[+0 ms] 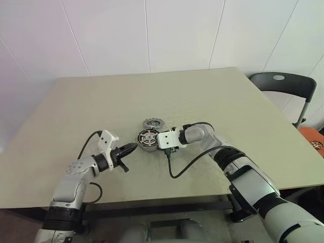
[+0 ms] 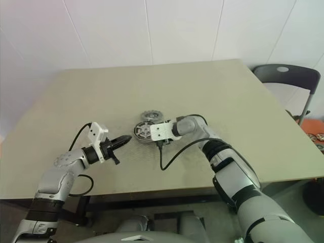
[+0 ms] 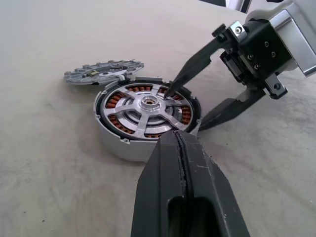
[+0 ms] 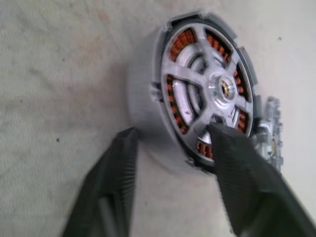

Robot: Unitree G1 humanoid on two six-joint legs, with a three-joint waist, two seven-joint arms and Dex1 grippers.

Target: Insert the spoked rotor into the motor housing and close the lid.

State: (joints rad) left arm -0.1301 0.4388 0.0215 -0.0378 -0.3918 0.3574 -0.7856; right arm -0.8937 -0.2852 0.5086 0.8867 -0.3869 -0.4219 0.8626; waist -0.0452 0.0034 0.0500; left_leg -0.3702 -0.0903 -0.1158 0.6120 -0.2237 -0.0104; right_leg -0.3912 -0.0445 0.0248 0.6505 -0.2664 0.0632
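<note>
text: none legible | labels: none | brands: none | numbers: none | signs: none

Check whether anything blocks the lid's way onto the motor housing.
Yes. The open right gripper straddles the rim of the motor housing: one finger reaches over the spoked rotor seated inside, and the other stays outside the wall. That finger covers part of the top where the lid, lying beside the housing, must go.

A wide beige table point(image 1: 212, 101) stands before a white panelled wall point(image 1: 152, 30). At the right side is a dark chair point(image 1: 283, 86) with a grey frame.
</note>
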